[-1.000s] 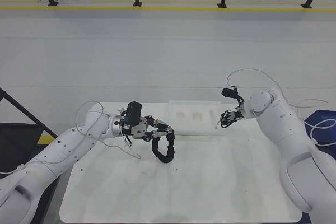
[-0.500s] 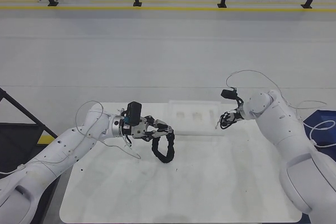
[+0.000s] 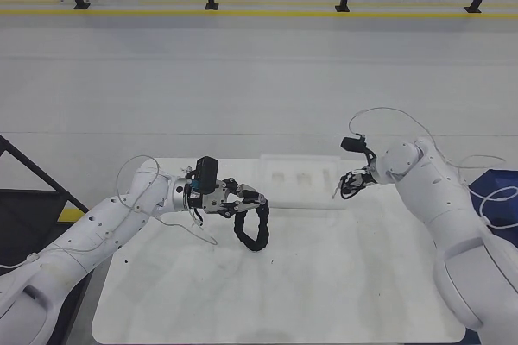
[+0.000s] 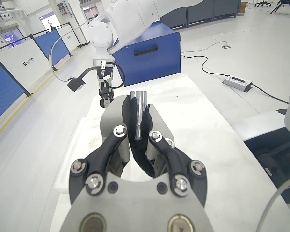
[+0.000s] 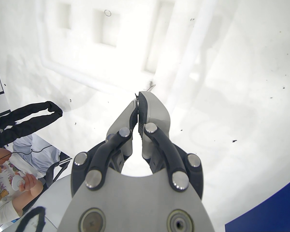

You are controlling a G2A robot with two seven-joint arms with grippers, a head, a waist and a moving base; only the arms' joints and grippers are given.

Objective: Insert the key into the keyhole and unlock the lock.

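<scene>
So this one's barely begun, as far as I can judge. The left end effector (image 3: 255,201) is clenched on the black fabric-sleeved cable lock (image 3: 252,228). It holds the lock up over the left half of the white table (image 3: 328,285), toward the back edge, with the loop hanging down. In the left wrist view, the lock's shiny chrome cylinder (image 4: 139,107) sticks out between the fingers, and I'd guess that's the keyhole end. The right end effector (image 3: 350,183) is over by the right end of the white foam tray (image 3: 268,159) along the back edge. It's pinched tight, and a sliver of metal pokes out of the tip. That looks like the small thin metal key (image 5: 151,87), though it's too tiny to be sure. The two end effectors are well apart, so nothing is inserted yet. Left to do: bring the key to the cylinder, line it up, push it in and turn it.
</scene>
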